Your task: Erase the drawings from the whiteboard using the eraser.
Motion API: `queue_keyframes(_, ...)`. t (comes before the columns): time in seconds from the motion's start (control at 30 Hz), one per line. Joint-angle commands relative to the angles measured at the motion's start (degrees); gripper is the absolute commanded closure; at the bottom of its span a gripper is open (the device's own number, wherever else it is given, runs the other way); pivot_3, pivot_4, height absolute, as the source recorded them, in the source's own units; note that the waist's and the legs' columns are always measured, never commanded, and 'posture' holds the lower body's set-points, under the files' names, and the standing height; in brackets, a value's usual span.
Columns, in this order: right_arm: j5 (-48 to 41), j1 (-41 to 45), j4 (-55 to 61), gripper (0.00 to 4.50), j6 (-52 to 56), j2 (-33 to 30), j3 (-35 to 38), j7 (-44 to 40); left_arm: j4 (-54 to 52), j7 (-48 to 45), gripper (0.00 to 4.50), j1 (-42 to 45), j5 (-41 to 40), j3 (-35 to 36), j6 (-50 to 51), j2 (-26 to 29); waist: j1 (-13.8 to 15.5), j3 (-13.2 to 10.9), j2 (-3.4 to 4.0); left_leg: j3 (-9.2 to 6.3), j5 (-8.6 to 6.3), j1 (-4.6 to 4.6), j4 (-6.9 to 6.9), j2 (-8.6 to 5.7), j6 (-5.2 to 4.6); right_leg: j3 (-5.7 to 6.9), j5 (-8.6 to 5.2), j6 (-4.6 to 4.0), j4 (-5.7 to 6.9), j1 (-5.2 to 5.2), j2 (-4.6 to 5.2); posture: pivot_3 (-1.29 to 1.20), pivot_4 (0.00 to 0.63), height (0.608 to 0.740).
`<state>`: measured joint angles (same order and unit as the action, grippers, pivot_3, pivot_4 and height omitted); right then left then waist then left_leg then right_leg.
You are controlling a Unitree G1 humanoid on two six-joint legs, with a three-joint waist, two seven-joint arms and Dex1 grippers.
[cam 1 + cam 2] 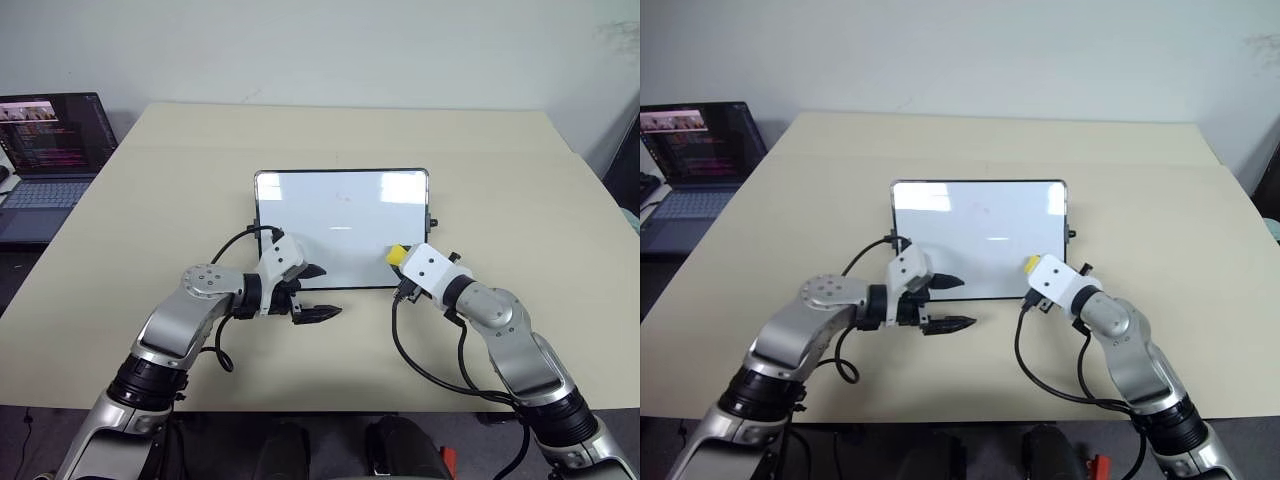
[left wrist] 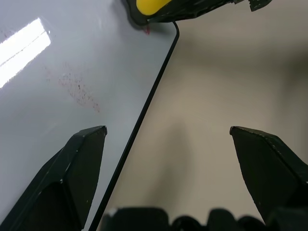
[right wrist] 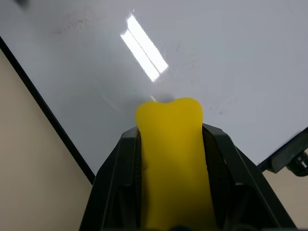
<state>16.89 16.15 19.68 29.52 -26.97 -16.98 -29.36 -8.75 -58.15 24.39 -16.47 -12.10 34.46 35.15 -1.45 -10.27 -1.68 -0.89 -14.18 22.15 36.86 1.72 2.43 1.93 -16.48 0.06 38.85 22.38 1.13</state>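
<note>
The whiteboard (image 1: 340,215) lies flat on the beige table, glossy white in a thin black frame. My right gripper (image 3: 169,134) is shut on the yellow eraser (image 1: 396,254), which rests on the board near its near right corner. Of the drawings, a small red trace (image 2: 147,30) peeks out beside the eraser; other faint marks show around the board's middle. Faint reddish specks (image 2: 79,89) smear the board's near part. My left gripper (image 1: 330,291) is open and holds nothing. It points right along the board's near edge, one finger over the board and the other over the table.
An open laptop (image 1: 45,150) stands on a separate surface at the far left. Black cables loop from both wrists over the table (image 1: 520,200) in front of the board. A black knob (image 1: 433,222) sticks out of the board's right side.
</note>
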Motion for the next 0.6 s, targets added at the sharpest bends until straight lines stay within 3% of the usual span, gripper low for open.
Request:
queue_keyframes(0.03, 1.32, -1.01, 0.11, 3.12, 1.09, -1.85, -0.63, -1.46, -0.59, -0.39, 0.00, 1.12, 0.09, 0.17, -1.14, 0.44, 0.00, 0.00, 0.00, 0.01, 0.00, 0.00, 0.01, 0.00, 0.00, 0.00, 0.00, 0.00, 0.00, 0.00, 0.00, 0.00, 0.150, 0.740)
queue_keyframes(0.2, 1.29, -0.56, 0.25, 3.12, 0.94, -2.22, -1.64, -2.53, -0.90, -0.44, 0.00, 0.94, 0.01, -0.05, -1.18, 0.25, -0.05, 0.01, -0.01, -0.02, 0.00, -0.05, 0.02, -0.01, 0.00, 0.03, 0.00, 0.00, 0.02, -0.03, 0.00, 0.00, 0.150, 0.740)
queue_keyframes(0.43, 2.16, 3.70, -1.72, 3.12, -0.07, 1.02, 1.74, 3.56, -1.70, -0.58, 0.00, 1.19, -0.15, -0.72, -1.17, -0.36, -0.13, 0.00, -0.01, -0.02, 0.00, -0.10, 0.02, 0.00, 0.00, 0.03, 0.00, 0.00, 0.05, -0.03, -0.01, 0.00, 0.150, 0.740)
queue_keyframes(0.6, 2.24, 2.88, -2.07, 3.12, 0.81, -0.31, 0.87, 1.97, -1.69, -0.58, 0.00, 1.29, -0.22, -0.97, -1.19, -0.33, 0.00, 0.00, -0.01, -0.02, 0.00, -0.07, 0.02, 0.00, 0.00, 0.02, 0.00, 0.00, 0.04, -0.03, -0.01, 0.00, 0.150, 0.740)
